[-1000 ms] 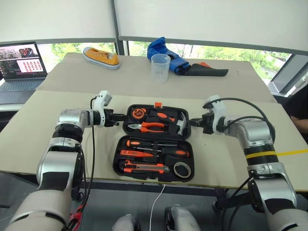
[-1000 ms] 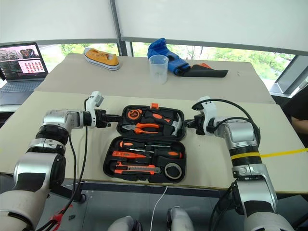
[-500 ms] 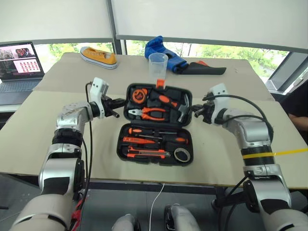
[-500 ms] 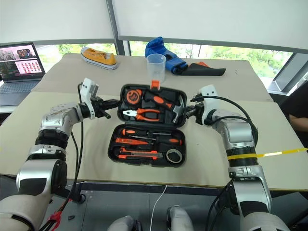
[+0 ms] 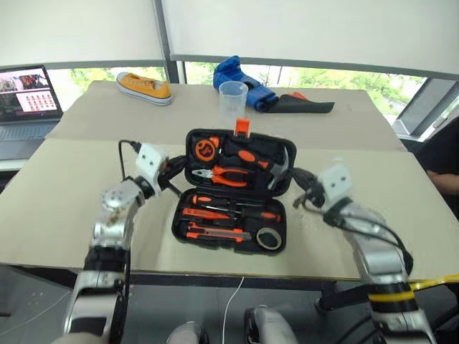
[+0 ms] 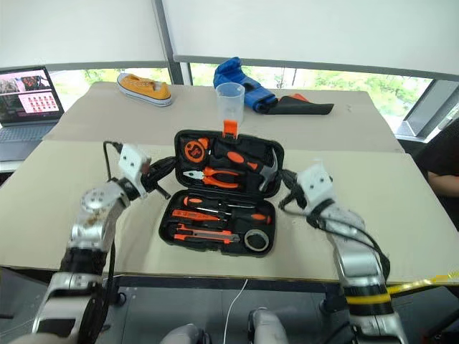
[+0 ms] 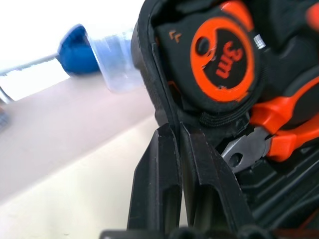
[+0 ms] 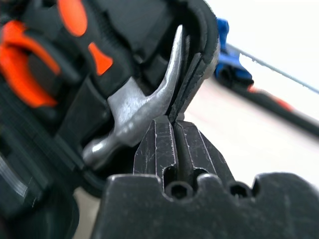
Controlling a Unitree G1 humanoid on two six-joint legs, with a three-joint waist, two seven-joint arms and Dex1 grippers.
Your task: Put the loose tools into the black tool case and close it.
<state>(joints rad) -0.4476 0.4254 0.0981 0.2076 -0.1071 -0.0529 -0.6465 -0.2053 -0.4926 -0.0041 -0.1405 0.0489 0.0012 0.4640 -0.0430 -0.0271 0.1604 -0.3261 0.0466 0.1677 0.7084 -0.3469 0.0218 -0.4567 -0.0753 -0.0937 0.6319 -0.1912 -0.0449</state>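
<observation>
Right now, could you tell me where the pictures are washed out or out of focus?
Left wrist view: the window behind the clear cup is blown out white, and the cup and table are soft, while the tape measure is sharp. Right wrist view: the hammer head is sharp, the blue object behind is blurred against a washed-out background. Head views: evenly lit, with bright windows.

Black tool case (image 5: 281, 216) on table, lid tilted half upright, 2 screwdrivers (image 5: 233, 208), knife (image 5: 219, 231), tape roll (image 5: 269, 239) inside
</observation>
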